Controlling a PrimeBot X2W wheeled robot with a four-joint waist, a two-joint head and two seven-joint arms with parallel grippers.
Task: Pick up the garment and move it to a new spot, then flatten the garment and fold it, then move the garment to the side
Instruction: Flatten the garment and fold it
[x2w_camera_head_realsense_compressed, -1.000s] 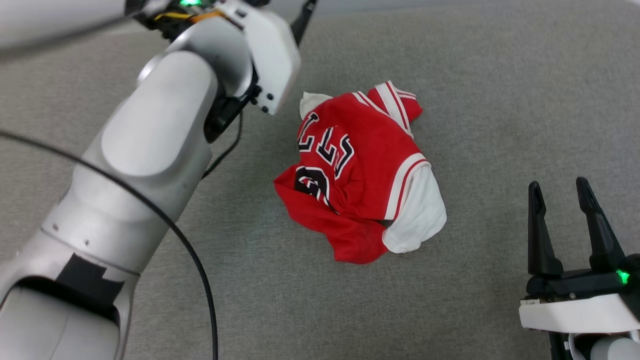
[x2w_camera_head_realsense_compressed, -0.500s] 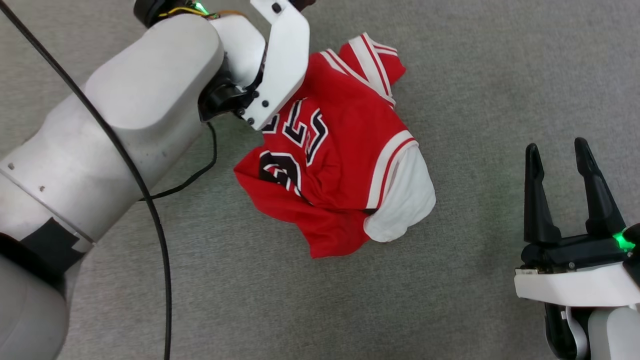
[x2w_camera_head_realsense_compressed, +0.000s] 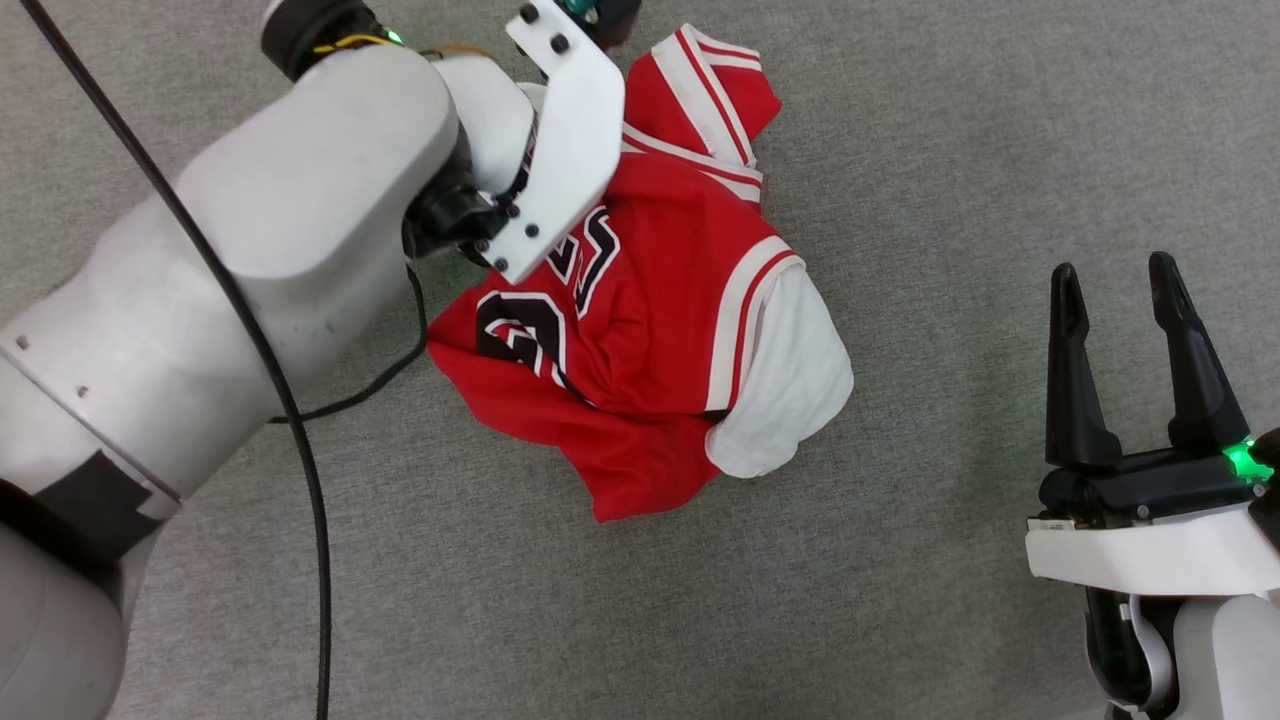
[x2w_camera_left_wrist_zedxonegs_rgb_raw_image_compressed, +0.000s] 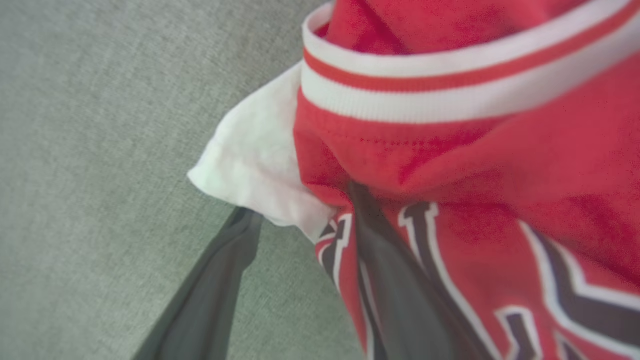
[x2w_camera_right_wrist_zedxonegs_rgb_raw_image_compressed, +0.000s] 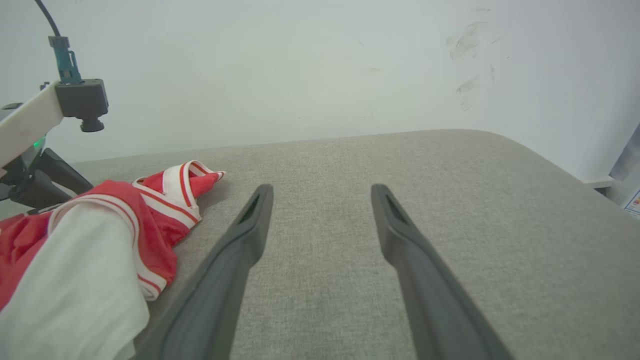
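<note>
The garment (x2w_camera_head_realsense_compressed: 650, 330) lies crumpled on the grey fabric surface (x2w_camera_head_realsense_compressed: 950, 150), red with black white-outlined letters, striped trim and a white sleeve (x2w_camera_head_realsense_compressed: 780, 380) at its right. My left arm reaches over its upper-left part, and its wrist bracket (x2w_camera_head_realsense_compressed: 560, 150) hides the fingers in the head view. In the left wrist view my left gripper (x2w_camera_left_wrist_zedxonegs_rgb_raw_image_compressed: 300, 202) is open: one finger (x2w_camera_left_wrist_zedxonegs_rgb_raw_image_compressed: 385, 260) rests on the red lettered cloth (x2w_camera_left_wrist_zedxonegs_rgb_raw_image_compressed: 475, 165), the other (x2w_camera_left_wrist_zedxonegs_rgb_raw_image_compressed: 220, 280) is over the bare surface, and a white sleeve edge (x2w_camera_left_wrist_zedxonegs_rgb_raw_image_compressed: 255, 165) lies between their tips. My right gripper (x2w_camera_head_realsense_compressed: 1112, 270) (x2w_camera_right_wrist_zedxonegs_rgb_raw_image_compressed: 322, 192) stands open and empty, to the right of the garment (x2w_camera_right_wrist_zedxonegs_rgb_raw_image_compressed: 100, 235).
A black cable (x2w_camera_head_realsense_compressed: 290, 420) loops off my left arm over the surface to the garment's left. A white wall (x2w_camera_right_wrist_zedxonegs_rgb_raw_image_compressed: 300, 65) stands behind the surface, whose rounded edge (x2w_camera_right_wrist_zedxonegs_rgb_raw_image_compressed: 575, 170) drops off at the right in the right wrist view.
The head camera has shifted, so the whole picture slid up and left. My left wrist has come from beside the garment to over its upper-left part. The right gripper stays open.
</note>
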